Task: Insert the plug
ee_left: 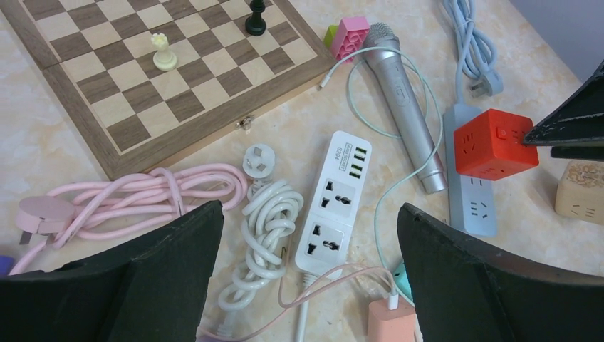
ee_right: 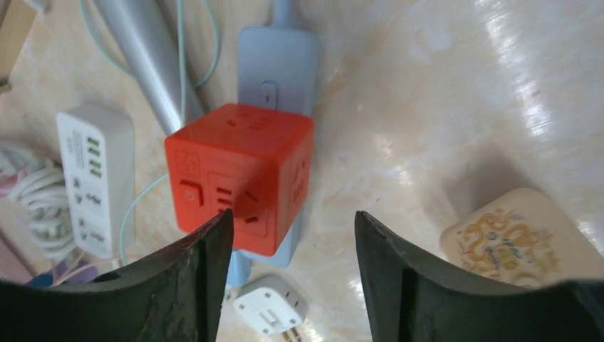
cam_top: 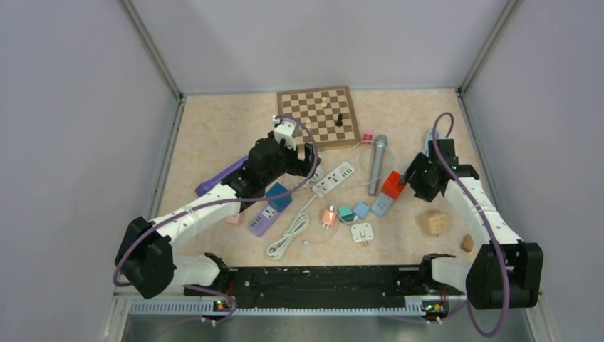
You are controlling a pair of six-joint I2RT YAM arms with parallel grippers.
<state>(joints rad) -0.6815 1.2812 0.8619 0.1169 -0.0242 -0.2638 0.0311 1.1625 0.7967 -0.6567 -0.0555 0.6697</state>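
Plug: red plastic cube adapter (ee_right: pixel 238 174) sat on the pale-blue power strip (ee_right: pixel 278 64), R side of the desk (ee_right: pixel 441 85); couldn't tell if its pins were fully home.
Progress: judged near the end, w/ the cube already on the strip; a final push or let-go seemingly left.
Right arm: bent in low toward the cube; right gripper (ee_right: pixel 293 271) fingers partly apart, tips at the cube's side, no clamp seen.
Left arm: stretched over the white multi-socket strip (ee_left: pixel 335 203); left gripper (ee_left: pixel 310 278) fingers wide apart, empty.
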